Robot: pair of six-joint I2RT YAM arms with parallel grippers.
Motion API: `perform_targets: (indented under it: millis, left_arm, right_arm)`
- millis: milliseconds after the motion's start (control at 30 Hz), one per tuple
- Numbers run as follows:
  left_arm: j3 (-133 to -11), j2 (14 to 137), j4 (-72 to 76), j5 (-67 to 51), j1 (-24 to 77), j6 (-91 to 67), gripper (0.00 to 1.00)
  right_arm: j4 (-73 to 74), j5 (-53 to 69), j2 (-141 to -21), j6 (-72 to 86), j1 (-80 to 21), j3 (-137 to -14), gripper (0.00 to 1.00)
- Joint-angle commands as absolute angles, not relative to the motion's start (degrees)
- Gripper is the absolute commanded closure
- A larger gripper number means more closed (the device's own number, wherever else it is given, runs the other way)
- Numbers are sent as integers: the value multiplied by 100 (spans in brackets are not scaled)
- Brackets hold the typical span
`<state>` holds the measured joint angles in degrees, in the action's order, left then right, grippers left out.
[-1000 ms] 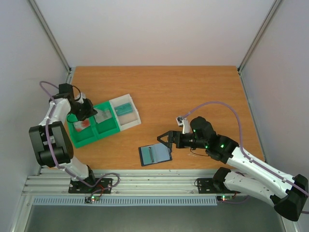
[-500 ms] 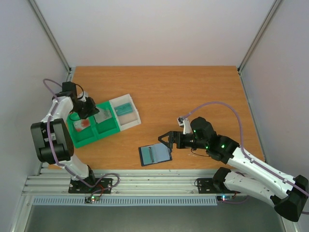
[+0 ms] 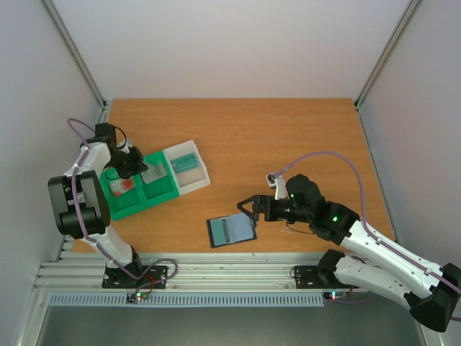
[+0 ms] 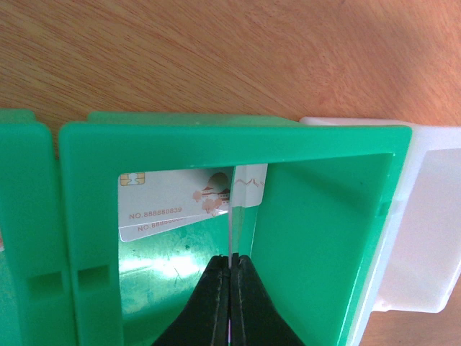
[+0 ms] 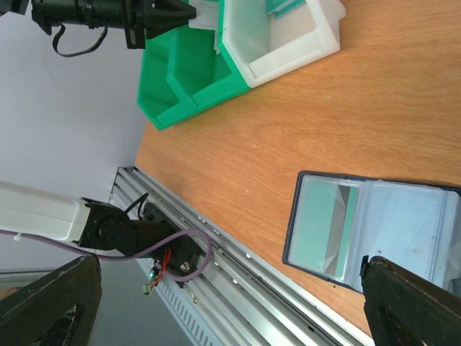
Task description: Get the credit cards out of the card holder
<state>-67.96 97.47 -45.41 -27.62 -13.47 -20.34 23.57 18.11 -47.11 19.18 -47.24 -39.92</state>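
The card holder [image 3: 232, 230] lies open near the table's front edge, with a teal credit card [image 5: 320, 227] in its left pocket. My right gripper [image 3: 248, 209] is open and empty, just right of and above the holder [image 5: 374, 231]; its fingertips [image 5: 414, 303] show at the bottom corners of the right wrist view. My left gripper [image 4: 232, 258] is shut on a thin whitish credit card [image 4: 233, 216], held edge-on over the green bin's compartment. Two whitish cards [image 4: 173, 205] lie on that compartment's floor. In the top view the left gripper [image 3: 133, 164] is at the green bin.
The green bin [image 3: 137, 189] stands at the left; a pale card with a red mark [image 3: 124, 185] lies in its other compartment. The white bin [image 3: 189, 167] beside it holds a teal card [image 3: 186, 161]. The metal rail [image 3: 216, 272] runs along the front edge.
The left arm's wrist has shifted slightly while its gripper stays over the green bin with the card. The right arm has barely moved.
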Motion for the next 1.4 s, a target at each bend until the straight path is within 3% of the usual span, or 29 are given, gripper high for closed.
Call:
perform_targets:
  millis: [0, 367, 633, 867, 1033, 1233, 1300, 1367]
  left_arm:
    - [-6996, 9822, -4392, -2507, -1327, -2051, 100]
    - [-7073, 9981, -4334, -2319, -1251, -2183, 97]
    - [-7162, 9979, -4421, -2215, -1196, -2285, 88]
    - [-7290, 9814, -4635, -2069, -1200, -2351, 70]
    - [-7333, 9543, -4722, -2524, -1195, -2373, 51]
    - [-7049, 8909, -4688, -2907, -1149, -2438, 39]
    - [-6952, 8676, -4709, -3032, -1101, -2443, 30]
    - [-6891, 8444, -4838, -3089, -1075, -2352, 13]
  right_arm:
    - [2540, 1643, -4598, 1781, -4702, -4188, 1]
    - [2735, 1491, -4466, 1714, -4663, -4217, 2]
    - [2953, 1342, -4467, 1714, -4623, -4270, 1]
    - [3141, 1296, -4496, 1653, -4623, -4347, 2]
    - [3529, 978, -4495, 1645, -4623, -4456, 2]
    - [4143, 552, -4796, 1708, -4623, -4688, 2]
    - [4257, 518, -4949, 1726, -4623, -4773, 2]
    - [4240, 666, -5085, 1681, -4623, -4817, 1]
